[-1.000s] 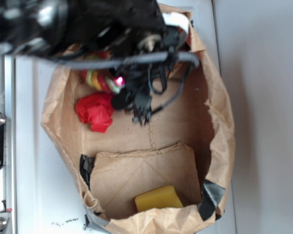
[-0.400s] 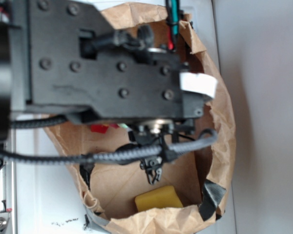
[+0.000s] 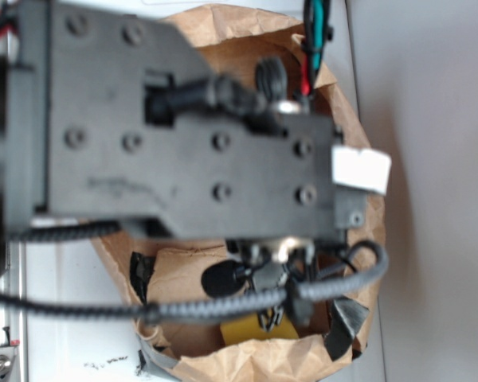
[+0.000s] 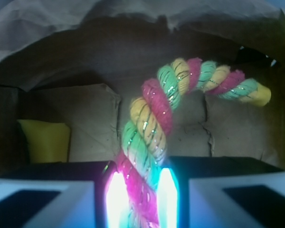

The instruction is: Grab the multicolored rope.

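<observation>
Since the earlier frame your arm has swung further toward the camera and right, now blocking most of the paper bag (image 3: 358, 239) in the exterior view; the red wad is no longer visible. In the wrist view, your gripper (image 4: 138, 190) is clamped on the multicolored rope (image 4: 154, 118), the strand pinched between the two glowing fingers (image 4: 115, 194) and arching up and right, its free end hanging clear of the bag floor. So the grab looks done, by my read. The yellow block (image 4: 47, 140) sits apart at left. Keep the jaws tight and lift straight, slowly. Only one strand is pinched, so it may slip. Watch the bag wall, as the loose end could snag there.
</observation>
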`<state>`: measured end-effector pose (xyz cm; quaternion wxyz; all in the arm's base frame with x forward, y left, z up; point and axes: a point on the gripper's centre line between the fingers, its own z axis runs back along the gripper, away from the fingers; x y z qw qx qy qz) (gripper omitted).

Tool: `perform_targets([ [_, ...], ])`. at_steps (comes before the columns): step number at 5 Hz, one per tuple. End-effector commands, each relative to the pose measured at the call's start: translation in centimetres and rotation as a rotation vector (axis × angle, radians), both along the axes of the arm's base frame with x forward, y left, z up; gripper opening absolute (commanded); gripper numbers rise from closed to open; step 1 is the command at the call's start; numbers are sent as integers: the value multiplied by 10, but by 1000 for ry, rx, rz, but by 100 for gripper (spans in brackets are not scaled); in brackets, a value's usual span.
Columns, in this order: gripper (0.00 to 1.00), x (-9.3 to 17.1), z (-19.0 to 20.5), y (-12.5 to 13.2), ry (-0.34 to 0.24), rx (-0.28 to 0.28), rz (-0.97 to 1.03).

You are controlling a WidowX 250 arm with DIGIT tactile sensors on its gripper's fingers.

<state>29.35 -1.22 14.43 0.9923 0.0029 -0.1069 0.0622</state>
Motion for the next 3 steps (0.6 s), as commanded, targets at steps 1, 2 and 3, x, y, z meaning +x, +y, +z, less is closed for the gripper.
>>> perform_targets([
  [1, 0, -10, 38, -9, -94, -58, -69],
  [2, 0, -13, 42, -8, -120, -86, -71],
  [3, 0, -9, 39, -6, -96, -58, -97],
])
